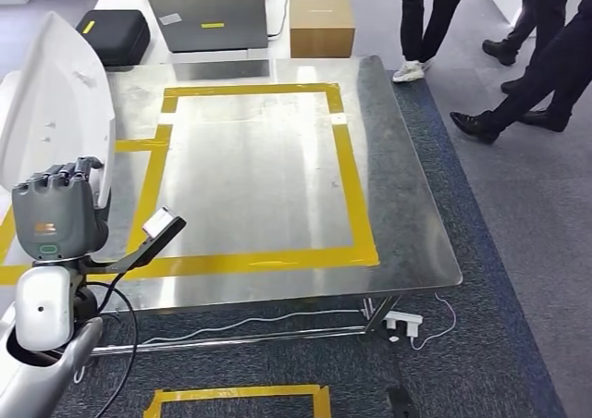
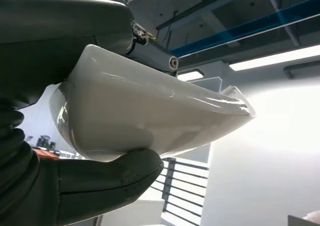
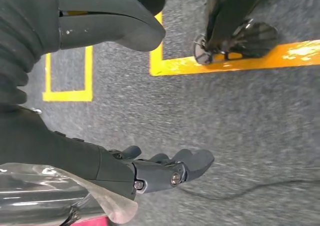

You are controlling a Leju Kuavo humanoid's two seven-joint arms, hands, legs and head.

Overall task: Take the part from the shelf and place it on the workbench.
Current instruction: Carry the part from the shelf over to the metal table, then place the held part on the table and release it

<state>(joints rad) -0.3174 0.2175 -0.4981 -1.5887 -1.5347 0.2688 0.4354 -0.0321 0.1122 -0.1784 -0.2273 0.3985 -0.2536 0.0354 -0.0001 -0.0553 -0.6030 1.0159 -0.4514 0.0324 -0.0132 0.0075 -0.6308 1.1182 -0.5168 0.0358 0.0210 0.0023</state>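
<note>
My left hand point(image 1: 59, 210) grips a large white curved shell part point(image 1: 52, 104), held upright at the left edge of the head view, over the left side of the metal workbench point(image 1: 412, 215). Close up in the left wrist view, the part point(image 2: 143, 116) lies between my thumb point(image 2: 109, 178) and the fingers above it. My right hand point(image 3: 151, 168) hangs over grey carpet with its fingers spread and nothing in them.
Yellow tape point(image 1: 349, 168) marks a rectangle on the workbench. A laptop point(image 1: 209, 16), a black case point(image 1: 115, 34) and a cardboard box point(image 1: 321, 25) sit beyond its far edge. People's legs point(image 1: 530, 57) stand at the far right. A power strip and cable point(image 1: 405, 324) lie under the bench.
</note>
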